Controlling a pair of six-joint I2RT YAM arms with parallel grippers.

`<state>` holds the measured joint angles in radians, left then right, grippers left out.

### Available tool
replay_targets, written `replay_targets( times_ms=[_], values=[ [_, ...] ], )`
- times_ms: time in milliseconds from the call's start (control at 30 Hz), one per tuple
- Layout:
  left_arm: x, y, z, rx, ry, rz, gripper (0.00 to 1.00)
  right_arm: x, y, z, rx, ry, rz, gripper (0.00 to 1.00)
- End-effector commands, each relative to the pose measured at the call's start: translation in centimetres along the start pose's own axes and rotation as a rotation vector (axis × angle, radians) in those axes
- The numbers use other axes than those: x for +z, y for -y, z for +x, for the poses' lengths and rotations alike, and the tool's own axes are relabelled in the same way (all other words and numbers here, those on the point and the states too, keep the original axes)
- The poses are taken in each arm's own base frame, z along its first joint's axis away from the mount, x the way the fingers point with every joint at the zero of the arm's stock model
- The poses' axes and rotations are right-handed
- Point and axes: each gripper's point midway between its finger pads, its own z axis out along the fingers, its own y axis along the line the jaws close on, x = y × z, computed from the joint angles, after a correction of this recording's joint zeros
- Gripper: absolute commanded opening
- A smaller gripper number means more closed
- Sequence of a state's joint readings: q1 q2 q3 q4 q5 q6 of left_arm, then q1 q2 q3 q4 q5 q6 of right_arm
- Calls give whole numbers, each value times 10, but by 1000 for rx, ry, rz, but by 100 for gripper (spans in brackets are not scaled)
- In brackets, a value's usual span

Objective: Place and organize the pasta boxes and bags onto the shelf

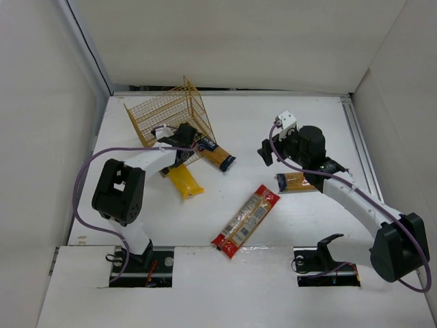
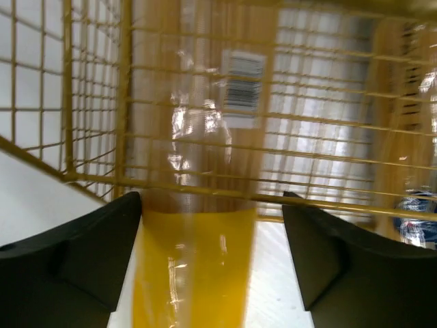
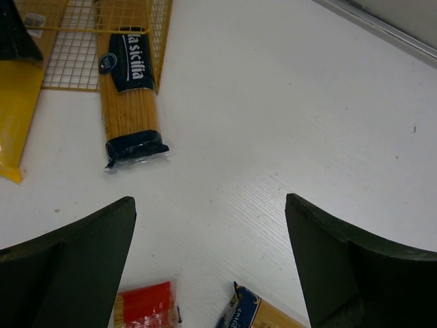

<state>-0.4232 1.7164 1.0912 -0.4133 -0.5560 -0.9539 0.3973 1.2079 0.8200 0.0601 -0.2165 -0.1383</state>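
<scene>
The yellow wire shelf [image 1: 171,115] lies tilted at the back left. My left gripper [image 1: 180,145] is open at the shelf's near side. In the left wrist view [image 2: 212,205] its jaws straddle the plain yellow bag [image 2: 194,266], whose far end reaches into the shelf [image 2: 205,102]. The bag's near end shows on the table [image 1: 186,182]. An orange pack with a dark blue label [image 1: 214,155] lies partly inside the shelf. The red-edged bag [image 1: 246,220] lies mid-table. My right gripper [image 1: 268,152] is open and empty above the table [image 3: 210,203], over a second blue-ended pack [image 1: 295,182].
The right wrist view shows the labelled pack [image 3: 130,102], the red-edged bag's end [image 3: 143,307], the blue end of the other pack [image 3: 256,311], the yellow bag [image 3: 17,102] and the shelf's mesh [image 3: 89,41]. White walls enclose the table.
</scene>
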Motion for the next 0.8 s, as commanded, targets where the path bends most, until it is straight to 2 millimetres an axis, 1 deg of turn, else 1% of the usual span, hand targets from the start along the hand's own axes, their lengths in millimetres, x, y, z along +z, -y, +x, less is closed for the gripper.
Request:
replay_targets(
  times_ms=[0,33,67,100,133,167,200,233,267,300,333,367,400,433,467,500,533,567,600,633,667,700,733,767],
  values=[
    [-10,21,-20,22,50,74,83,-8,7,-22,-23,54,30,94],
    [-10,22,-15,47,49,81,87,-8,7,-22,-23,54,30,94],
    [-15,26,-4,74,36,99,100,-8,7,-20,-31,45,29,94],
    [-20,27,0,82,29,115,100,-8,7,-20,-31,45,29,94],
    [-21,25,9,99,13,120,100,-8,7,-20,-31,45,29,94],
    [-26,25,12,103,7,137,100,-8,5,-17,-28,35,14,94],
    [-30,24,20,114,-16,153,100,-9,4,-11,-23,13,11,94],
    [-32,20,31,136,-35,158,100,-9,3,-8,-20,-1,9,95],
    [-39,17,39,152,-44,177,100,-14,1,0,-2,-35,5,97],
    [-47,19,40,143,-44,193,100,-19,1,3,18,-55,20,99],
    [-51,16,46,158,-47,203,100,-23,1,14,39,-89,30,100],
    [-60,17,54,190,-53,233,100,-28,4,24,63,-124,61,100],
    [-78,23,52,248,-22,306,100,-36,5,30,78,-143,85,100],
    [-104,35,74,361,-14,406,100,-43,5,53,107,-210,105,100],
    [-117,37,90,462,-13,475,100,-49,12,61,113,-235,163,100],
    [-142,51,102,535,9,600,100,-55,17,67,117,-253,191,100],
    [-174,56,139,735,4,746,100,-63,21,75,123,-275,212,100],
    [-183,55,157,801,15,796,100,-67,23,75,127,-279,220,100],
    [-203,64,170,835,29,882,100,-72,31,76,149,-282,254,100],
    [-217,65,184,882,19,945,100,-79,34,76,156,-281,268,100],
    [-230,61,208,959,-21,1012,100,-85,36,81,181,-300,285,100],
    [-234,61,217,1000,-22,1036,100,-89,41,81,189,-300,301,100],
    [-233,62,227,1024,-39,1035,100,-95,50,82,205,-299,334,100],
    [-229,61,230,1041,-49,1016,100,-102,53,76,212,-283,342,100]
  ],
)
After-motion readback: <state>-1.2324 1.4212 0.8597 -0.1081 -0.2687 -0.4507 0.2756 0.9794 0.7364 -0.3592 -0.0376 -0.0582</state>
